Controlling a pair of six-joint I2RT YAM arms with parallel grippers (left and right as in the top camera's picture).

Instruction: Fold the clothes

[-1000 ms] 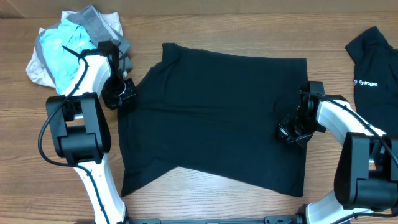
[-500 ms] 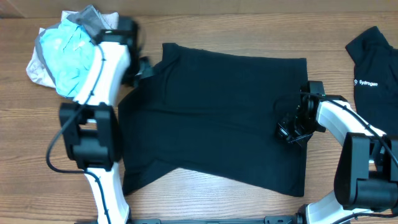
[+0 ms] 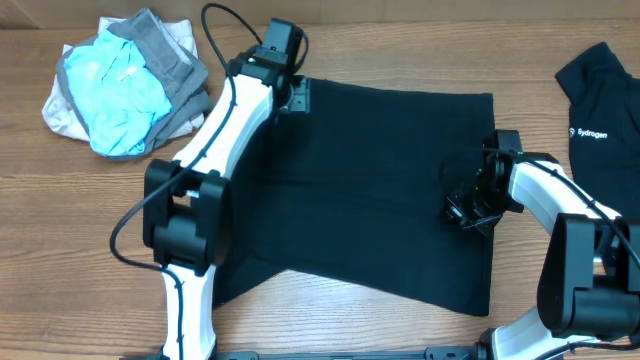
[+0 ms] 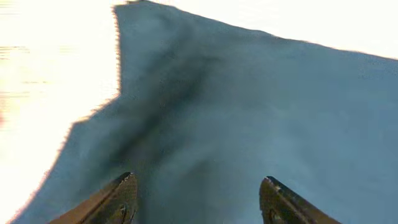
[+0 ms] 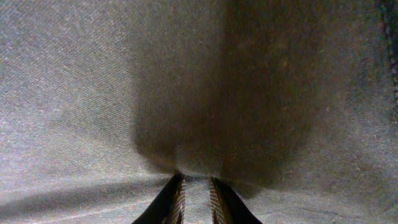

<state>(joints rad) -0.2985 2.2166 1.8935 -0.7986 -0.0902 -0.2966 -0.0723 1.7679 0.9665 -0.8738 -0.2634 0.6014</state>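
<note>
Nearest, at the front edge of the wooden table (image 3: 60,300), the bases of the two arms are seen. Just past them the black shirt (image 3: 360,200) is spread flat over the middle of the table, and its near edge is not straight. A bit farther in, the right gripper (image 3: 468,210) is set down on the right part of the shirt, close to its right edge. In the right wrist view its fingers (image 5: 177,199) are almost together, and a thin strip of cloth is seen in the gap. Whether the cloth is squeezed cannot be told. Farther back, the left gripper (image 3: 297,95) is held over the far left corner of the shirt. Its fingers (image 4: 118,199) are wide apart and nothing is held between them. At the far left a pile of blue and grey clothes (image 3: 120,85) is found, apart from the shirt. At the far right a black top with white letters (image 3: 600,110) is seen.
</note>
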